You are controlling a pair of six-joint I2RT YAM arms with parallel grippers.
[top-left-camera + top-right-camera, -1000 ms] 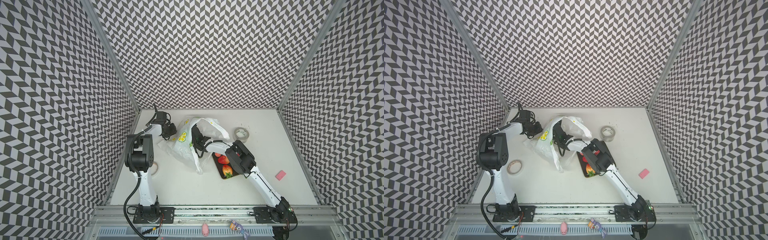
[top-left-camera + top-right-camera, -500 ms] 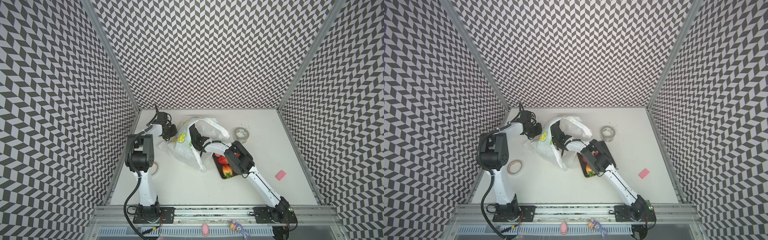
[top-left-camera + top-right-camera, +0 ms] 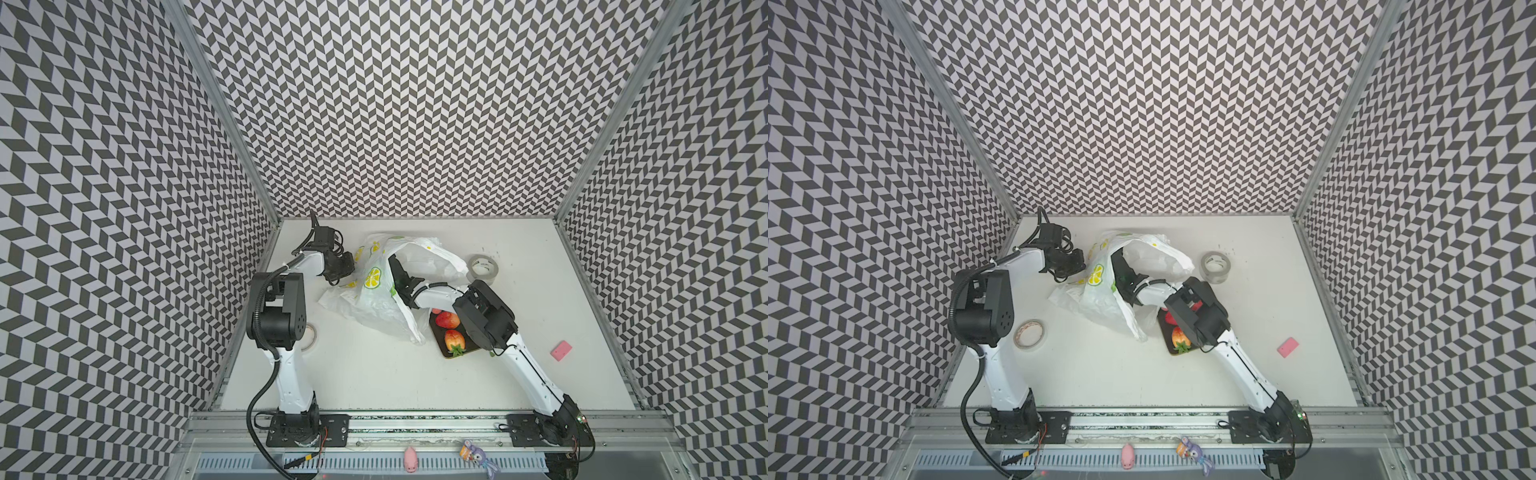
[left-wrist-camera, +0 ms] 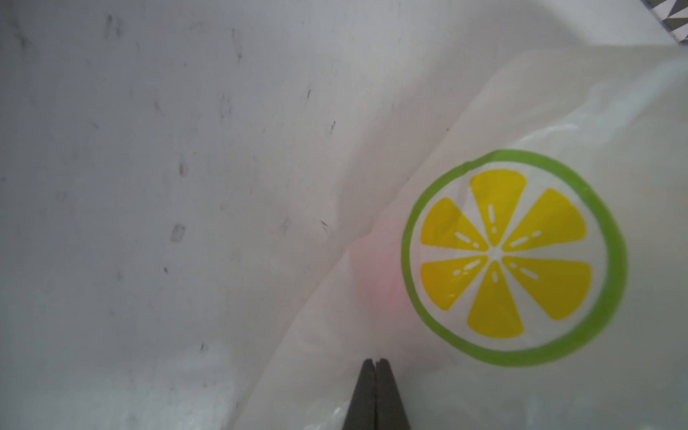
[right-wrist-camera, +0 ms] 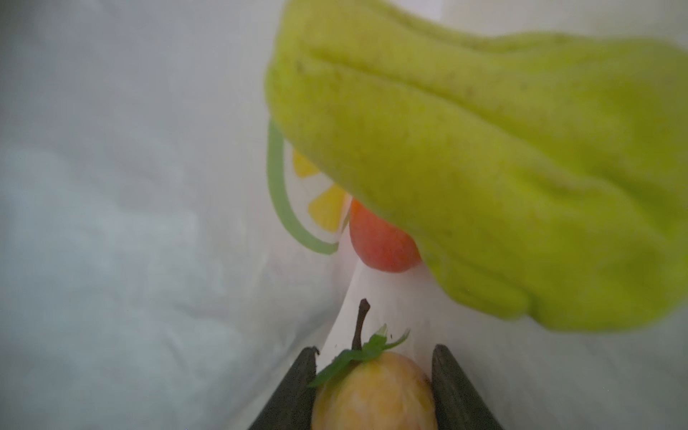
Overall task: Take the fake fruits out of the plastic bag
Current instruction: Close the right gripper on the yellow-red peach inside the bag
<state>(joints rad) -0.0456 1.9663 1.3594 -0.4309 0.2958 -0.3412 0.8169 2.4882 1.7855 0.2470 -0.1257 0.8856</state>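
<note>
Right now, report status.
Left gripper shut on plastic bag. Right gripper shut on yellow fruit inside bag. Green pear, red fruit close beyond.

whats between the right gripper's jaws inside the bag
A yellow-orange fruit with a brown stem and green leaf fills the gap between the jaws of the right gripper, seen in the right wrist view.

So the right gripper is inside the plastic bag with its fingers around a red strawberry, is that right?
Not quite: the right gripper is inside the plastic bag, but its fingers are around a yellow-orange fruit with a brown stem and green leaf, as the right wrist view shows.
</note>
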